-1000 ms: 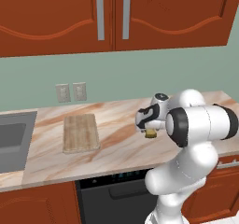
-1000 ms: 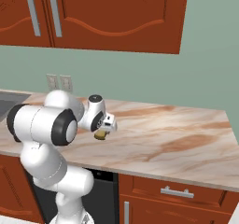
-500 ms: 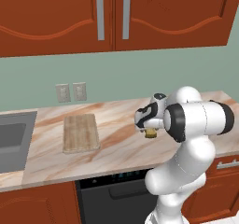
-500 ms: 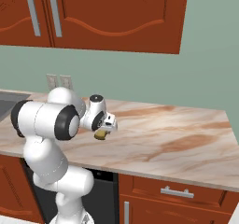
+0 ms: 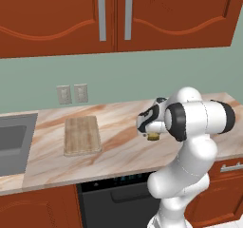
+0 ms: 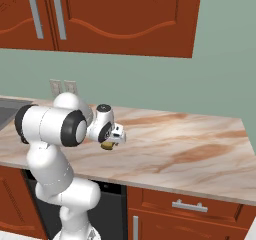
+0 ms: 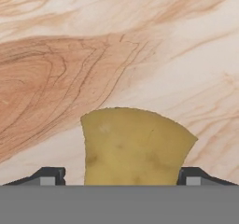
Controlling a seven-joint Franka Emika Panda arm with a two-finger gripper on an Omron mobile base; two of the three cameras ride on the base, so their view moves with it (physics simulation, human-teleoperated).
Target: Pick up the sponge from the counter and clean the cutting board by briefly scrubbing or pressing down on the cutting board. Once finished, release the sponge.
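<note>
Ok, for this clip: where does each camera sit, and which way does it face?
Left base view: behind the arm's left, looking forward and down at the counter, cutting board and sink; arm at lower right.
Right base view: behind its right, over the same counter; arm at lower left.
Hand view: on the hand, looking along the end effector at the sponge.
Both base views share the sponge under the end effector.

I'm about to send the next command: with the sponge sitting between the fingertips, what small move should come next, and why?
Probably finish closing the gripper on the sponge. In the hand view the yellow block sits between the two fingertips, which flank it with a clear gap on the left, over the marbled counter. The cutting board lies well to the left, so a firm hold should come before any carry.
</note>
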